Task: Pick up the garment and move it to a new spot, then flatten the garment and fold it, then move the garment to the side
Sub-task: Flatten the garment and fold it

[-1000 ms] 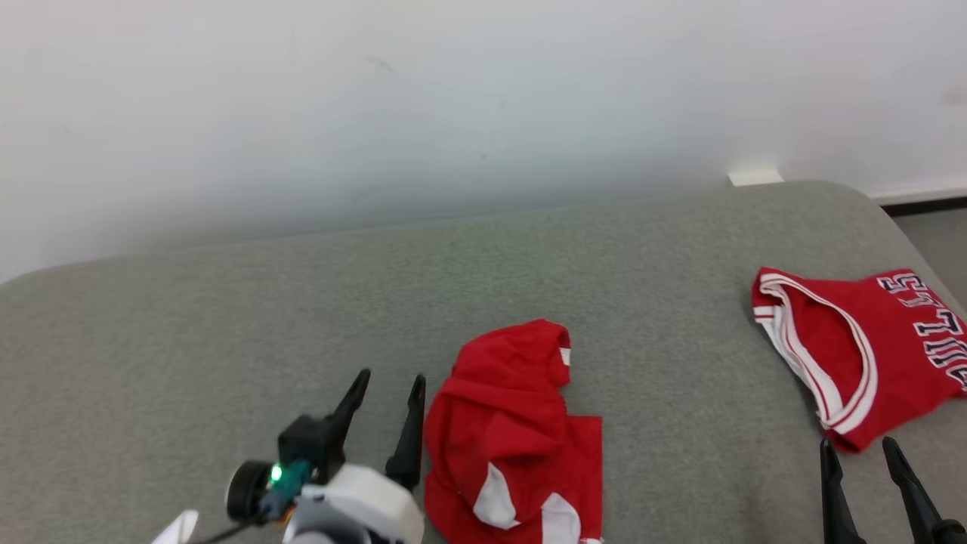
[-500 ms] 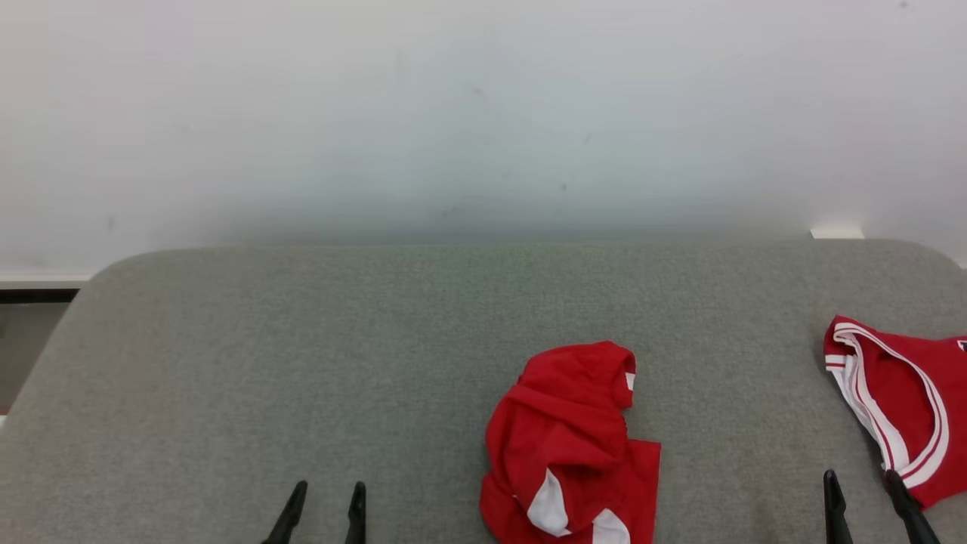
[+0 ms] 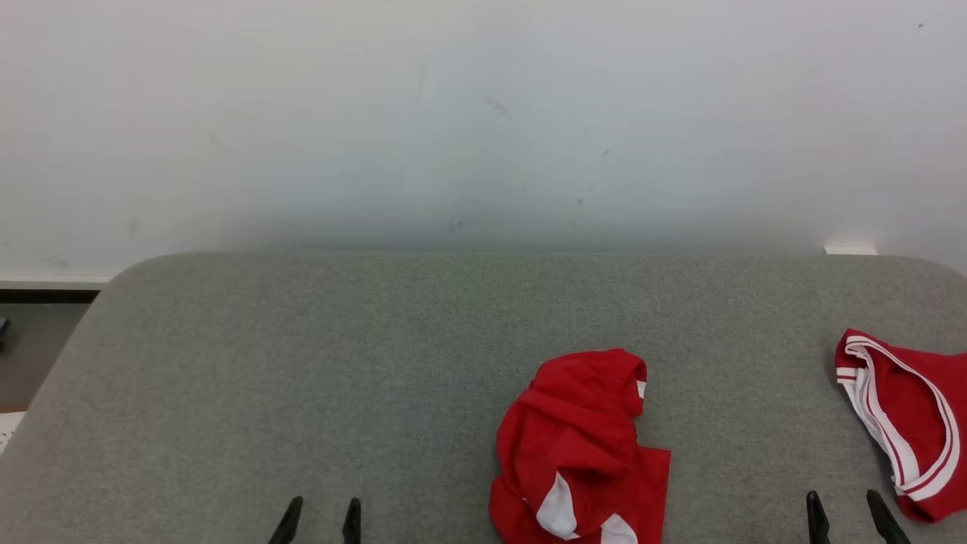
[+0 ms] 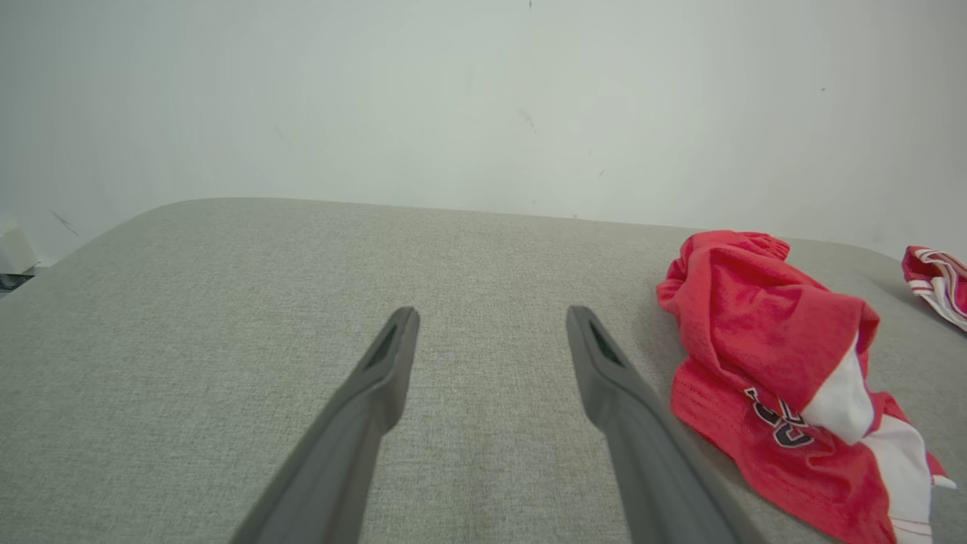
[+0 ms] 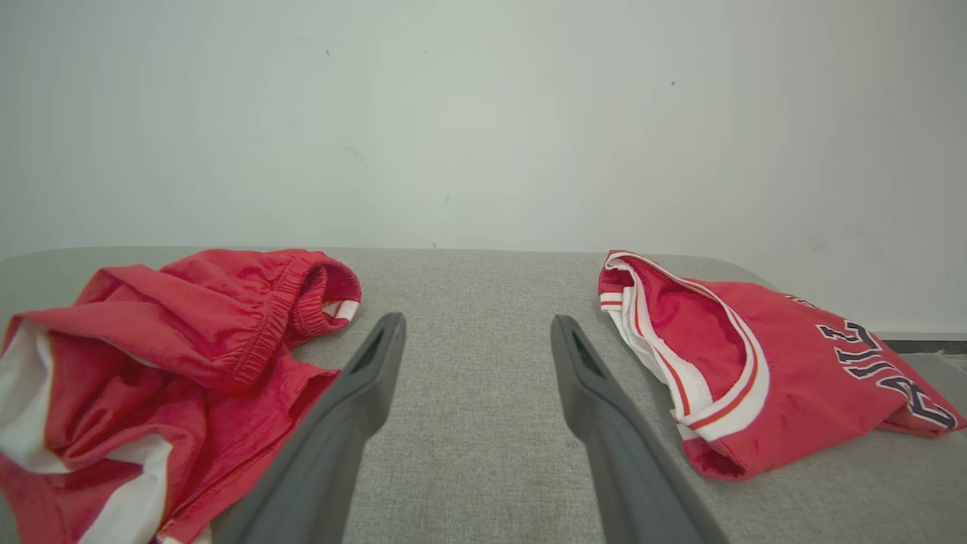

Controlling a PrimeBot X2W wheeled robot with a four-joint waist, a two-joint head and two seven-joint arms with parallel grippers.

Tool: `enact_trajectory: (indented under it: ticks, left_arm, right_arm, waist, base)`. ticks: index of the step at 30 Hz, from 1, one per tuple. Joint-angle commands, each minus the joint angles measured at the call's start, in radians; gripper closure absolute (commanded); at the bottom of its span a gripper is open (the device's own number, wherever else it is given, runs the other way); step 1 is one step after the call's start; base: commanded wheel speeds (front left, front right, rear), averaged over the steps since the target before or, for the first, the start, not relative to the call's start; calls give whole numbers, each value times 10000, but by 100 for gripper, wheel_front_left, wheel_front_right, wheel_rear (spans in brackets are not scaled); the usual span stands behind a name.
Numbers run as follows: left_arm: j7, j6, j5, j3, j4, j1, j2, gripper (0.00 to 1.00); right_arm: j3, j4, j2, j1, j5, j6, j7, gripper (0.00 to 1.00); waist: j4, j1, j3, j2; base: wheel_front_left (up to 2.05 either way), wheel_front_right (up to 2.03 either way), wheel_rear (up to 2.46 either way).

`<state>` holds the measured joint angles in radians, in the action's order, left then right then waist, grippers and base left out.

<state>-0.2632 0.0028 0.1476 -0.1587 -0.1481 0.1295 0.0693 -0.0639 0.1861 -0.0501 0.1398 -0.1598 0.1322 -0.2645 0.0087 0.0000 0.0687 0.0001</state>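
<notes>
A crumpled red garment (image 3: 578, 446) with white patches, a pair of shorts, lies on the grey padded table (image 3: 302, 363) near the front, right of centre. My left gripper (image 3: 323, 515) is open at the bottom edge, well to the left of the shorts and apart from them. In the left wrist view its open gripper (image 4: 491, 317) hovers over bare cloth, with the shorts (image 4: 755, 325) to the right. My right gripper (image 3: 844, 512) is open and empty too. In the right wrist view that gripper (image 5: 476, 325) points between the shorts (image 5: 174, 340) and a folded red jersey (image 5: 793, 355).
The folded red jersey (image 3: 914, 423) with white trim lies at the table's right edge, also seen far right as the jersey (image 4: 937, 283). A white wall stands right behind the table. The floor drops away past the table's left end (image 3: 45, 340).
The head camera has swung left and tilted, shifting the whole picture. My left gripper has drawn back from beside the shorts to the bottom edge. Both garments lie as before.
</notes>
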Motion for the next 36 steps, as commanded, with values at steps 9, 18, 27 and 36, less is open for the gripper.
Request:
enact_trajectory:
  ticks: [9,18,27,36]
  left_arm:
    - [-16,-223,-300,240,-20,-172,-123,0]
    - [-1,-907,-1022,-1478,-615,-2044,-160,0]
    - [2240,-1291,-1709,-3546,-2632,-4388,7,0]
    - [4055,-917,-2236,-3734,-4294,-5242,365,28]
  right_arm:
    - [101,40,-14,-131,-80,-30,11,0]
    - [345,-10,-12,-527,-199,-28,11,0]
    - [576,171,-15,-607,-532,-30,11,0]
    - [520,184,-12,-775,-600,-29,11,0]
  waist:
    - [-247,0,-122,-1]
    - [-1327,0,-466,-1]
    - [-2652,0,-720,-1]
    - [-3407,0,-902,-1]
  base:
    - [0,0,0]
    - [0,0,0]
    - [0,0,0]
    - [0,0,0]
